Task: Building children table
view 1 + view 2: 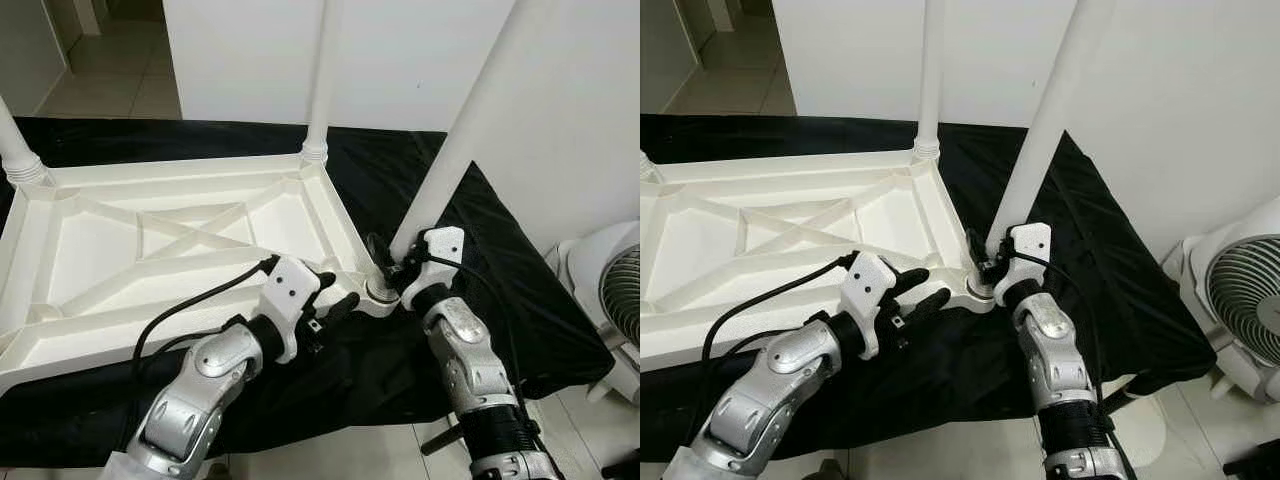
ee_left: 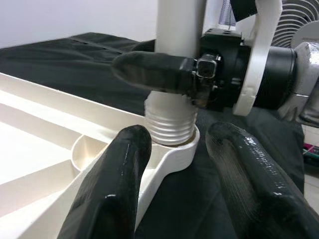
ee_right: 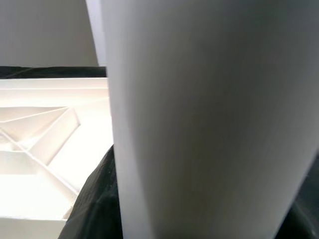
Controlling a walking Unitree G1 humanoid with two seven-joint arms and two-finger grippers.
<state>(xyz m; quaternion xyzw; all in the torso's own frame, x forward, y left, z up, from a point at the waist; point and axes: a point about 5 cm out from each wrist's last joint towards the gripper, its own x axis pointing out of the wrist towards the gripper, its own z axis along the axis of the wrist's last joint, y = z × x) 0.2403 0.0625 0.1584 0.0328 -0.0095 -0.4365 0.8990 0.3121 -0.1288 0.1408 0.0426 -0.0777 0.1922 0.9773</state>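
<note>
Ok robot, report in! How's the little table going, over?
Right gripper shut on near-corner leg, threads partly in the socket. Left gripper open beside that corner. Tabletop upside down on black cloth. Nothing in the way.

Two brushed-silver arms, built of rounded cast segments fixed with small dark screws, end in black cylindrical wrists. Each wrist carries a white plastic bracket housing a camera. A black cable loops from the left arm's bracket back along its forearm; a thinner one runs from the right arm's bracket. A ribbed black collar rings the right forearm. The left gripper (image 1: pixel 335 300) and right gripper (image 2: pixel 164 72) each have long, rounded, matte black fingers (image 2: pixel 112 199) with a faint sheen.
</note>
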